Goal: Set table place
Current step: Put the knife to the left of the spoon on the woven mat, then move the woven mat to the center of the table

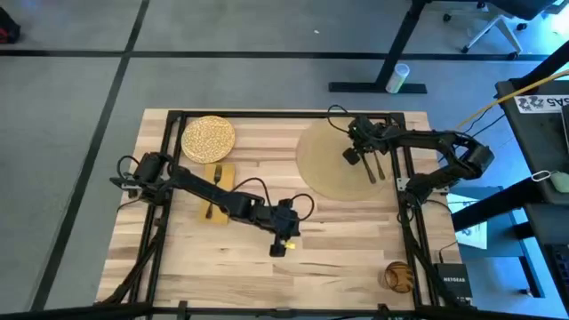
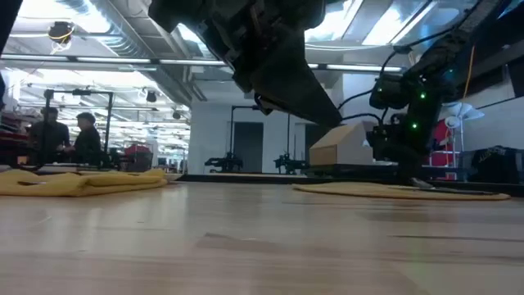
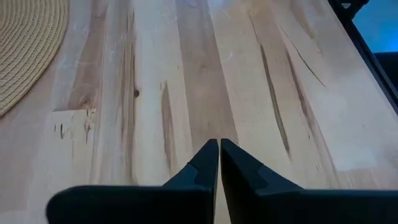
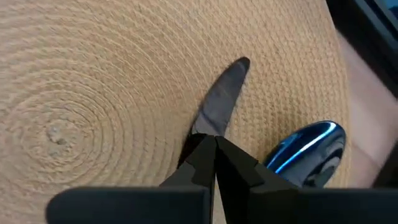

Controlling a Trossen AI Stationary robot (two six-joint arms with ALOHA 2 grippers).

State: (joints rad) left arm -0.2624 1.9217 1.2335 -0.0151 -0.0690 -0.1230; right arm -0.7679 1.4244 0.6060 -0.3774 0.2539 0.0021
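Observation:
The place, a round tan woven mat (image 1: 331, 164), lies flat at the table's (image 1: 267, 276) far right. On it lie a knife (image 4: 222, 99) and a spoon (image 4: 306, 151), side by side. My right gripper (image 4: 214, 142) is shut and stands over the mat (image 4: 93, 93), its tips covering the knife's near end. My left gripper (image 3: 219, 146) is shut and empty, low over bare wood near the table's middle (image 1: 281, 247). A speckled plate (image 1: 208, 138) sits at the far left. A fork lies on a mustard napkin (image 1: 218, 194) beside it. My right gripper comes down on the mat from above with its fingers (image 4: 236, 165) shut, and their tips cover the knife's end (image 4: 204, 127). The knife's flat face lies on the mat, not between the fingers. Whether the tips touch it, I cannot tell.
A small wooden bowl (image 1: 398, 277) and a black box (image 1: 452, 284) sit at the near right corner. Black frame rails (image 1: 404, 191) and cables run along both sides. Bare wood spans the near half. People stand in the room beyond (image 2: 65, 135).

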